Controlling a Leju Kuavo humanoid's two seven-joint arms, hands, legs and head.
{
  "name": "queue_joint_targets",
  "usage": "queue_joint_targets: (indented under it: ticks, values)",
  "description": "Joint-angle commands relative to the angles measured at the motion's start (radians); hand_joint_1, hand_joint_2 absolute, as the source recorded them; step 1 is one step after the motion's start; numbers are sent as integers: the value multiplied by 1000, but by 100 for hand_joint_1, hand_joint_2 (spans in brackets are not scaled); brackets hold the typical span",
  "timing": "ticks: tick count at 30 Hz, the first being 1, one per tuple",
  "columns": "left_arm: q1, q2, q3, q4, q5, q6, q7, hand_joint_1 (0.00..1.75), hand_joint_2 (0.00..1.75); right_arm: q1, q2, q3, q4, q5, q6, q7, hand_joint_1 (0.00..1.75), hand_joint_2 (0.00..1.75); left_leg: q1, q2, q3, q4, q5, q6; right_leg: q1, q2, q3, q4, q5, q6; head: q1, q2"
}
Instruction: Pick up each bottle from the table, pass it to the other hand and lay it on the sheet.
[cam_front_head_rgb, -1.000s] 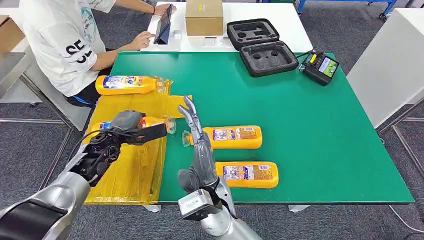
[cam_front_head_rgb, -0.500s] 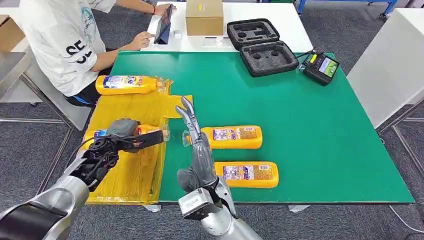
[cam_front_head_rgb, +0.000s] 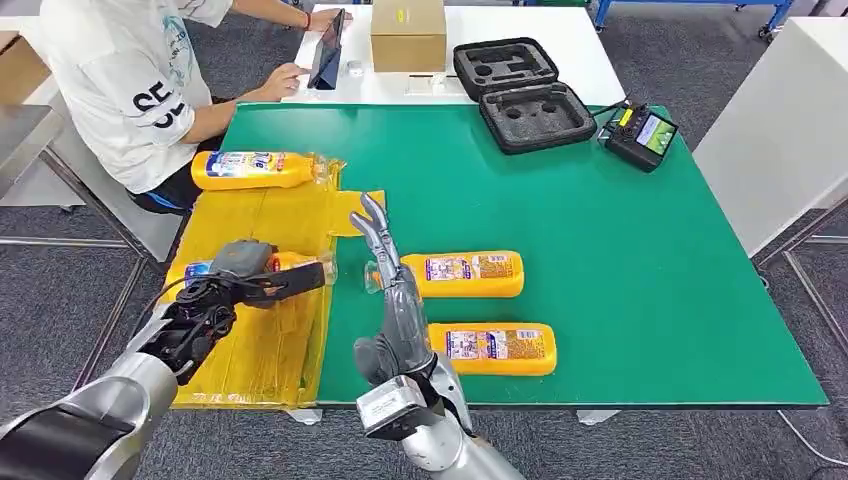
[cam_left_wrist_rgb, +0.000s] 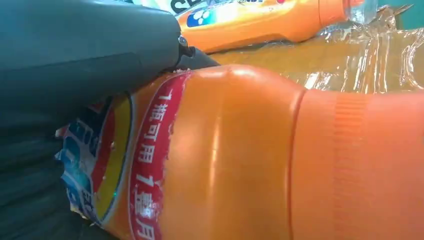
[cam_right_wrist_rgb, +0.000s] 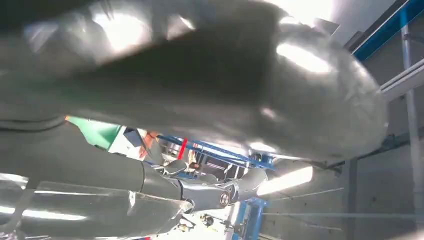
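At the left, the left hand (cam_front_head_rgb: 238, 275) has its fingers (cam_front_head_rgb: 300, 276) wrapped around an orange bottle (cam_left_wrist_rgb: 240, 160), holding it low over the yellow sheet (cam_front_head_rgb: 262, 345) on the counter (cam_front_head_rgb: 620, 260), while a second bottle on the sheet (cam_front_head_rgb: 250, 169) lies at the sheet's far end near a seated person (cam_front_head_rgb: 130, 80). Toward the middle, the right hand (cam_front_head_rgb: 395, 300) stands upright with its fingers (cam_front_head_rgb: 375, 225) straight, apart and holding nothing. Just right of it two more bottles lie on the green counter, the farther bottle (cam_front_head_rgb: 465, 273) and the nearer bottle (cam_front_head_rgb: 495, 347).
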Motion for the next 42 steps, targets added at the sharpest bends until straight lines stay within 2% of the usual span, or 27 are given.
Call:
queue_joint_targets:
  ticks: [1, 2, 3, 4, 6, 8, 9, 10, 12, 28, 30, 32, 35, 36, 38, 39, 42]
  values:
    - [19, -1, 35, 69, 2, 5, -9, 152, 175, -25, 8, -17, 51, -10, 10, 6, 0, 0, 1, 2, 4, -1, -2, -2, 1, 3, 3, -1, -1, -1, 0, 0]
    - [24, -1, 37, 70, 0, 4, -9, 155, 175, -26, 8, -17, 56, -12, 12, 6, 0, 0, 0, 2, 3, -1, -1, -1, 0, 3, 2, -1, 0, -1, 0, 0]
    - [28, -1, 40, 69, 0, 6, -10, 152, 175, -26, 7, -16, 59, -14, 14, 6, 0, 0, 0, 2, 3, -1, -1, -1, 0, 3, 3, -1, 0, -1, 0, 0]
    - [32, 0, 41, 70, -2, 8, -12, 140, 175, -25, 7, -17, 61, -17, 13, 5, 0, 0, 1, 2, 5, -2, -2, -1, 1, 4, 4, -2, 0, -1, 0, 0]
    - [32, -4, 56, 70, 10, -1, -26, 2, 175, -22, 6, -16, 68, -18, 8, -4, 0, 0, 0, 1, 3, -1, -1, -1, 0, 2, 3, -1, 0, -1, 0, 0]
    - [29, -12, 84, 68, 37, -28, -52, 0, 175, -21, 5, -15, 70, -24, 5, -6, 0, 0, 1, 2, 4, -1, -1, -1, 0, 3, 3, -1, 0, -1, 0, 0]
    - [24, -15, 96, 69, 53, -53, -67, 0, 0, -22, 4, -13, 74, -25, 5, -6, 0, 0, 0, 1, 3, -1, -1, -1, 0, 2, 2, -1, 0, -1, 0, 0]
    - [9, -24, 147, 78, 126, -160, -119, 0, 0, -24, 5, -11, 80, -26, 0, -6, 0, 0, 1, 1, 4, -1, -1, -1, 1, 3, 4, -2, 0, -1, 0, 0]
    - [-2, -23, 160, 82, 152, -215, -135, 0, 0, -27, 6, -8, 87, -28, -6, -6, 0, 0, 1, 0, 2, -1, -1, -1, 1, 1, 2, -1, 0, -1, 0, 0]
    - [0, -41, 295, 95, 378, -353, -203, 0, 0, -25, 15, -22, 94, -10, -20, 3, 0, 0, 0, 0, 8, -1, 0, -1, 0, 1, 7, -1, 0, -1, 0, 0]
    - [4, -43, 304, 82, 396, -295, -230, 0, 0, -16, 16, -26, 86, 3, -14, 5, 0, 0, 0, 0, 7, -1, 0, -1, 0, 1, 7, -1, 0, -1, 0, 0]
    - [10, -56, 316, 40, 399, 10, -309, 0, 0, -21, 10, -25, 93, 11, -9, 8, 0, 0, 0, 0, 8, -2, 0, -1, 0, 1, 8, -2, 0, -1, 0, 0]
    - [21, -64, 329, -18, 364, 285, -375, 0, 0, -27, 12, -21, 91, 19, -9, 14, 0, 0, 1, -1, 6, -1, 0, -1, 1, 0, 7, -1, 0, -1, 0, 0]
    - [34, -69, 332, -57, 344, 467, -441, 0, 0, -25, 20, -23, 86, 21, -8, 16, 0, 0, 1, -1, 5, 0, 0, -1, 1, 0, 5, 0, 0, -1, 0, 0]
    - [35, -68, 331, -59, 345, 465, -442, 0, 0, -24, 24, -21, 83, 26, -11, 21, 0, 0, 1, -1, 5, 0, -1, -1, 1, 0, 5, 0, 0, -1, 0, 0]
    - [79, -81, 407, -180, 319, 576, -550, 0, 0, -19, 23, -14, 71, 34, -11, 29, 0, 0, 1, -1, 5, 0, 0, -1, 0, 0, 5, 0, 1, -3, 0, 0]
    - [183, -144, 527, -495, 156, 576, -550, 0, 0, -30, 14, -7, 88, 68, -29, 36, 0, 0, 1, 0, 3, 0, 0, -1, 1, 1, 4, 0, 1, -3, 0, 0]
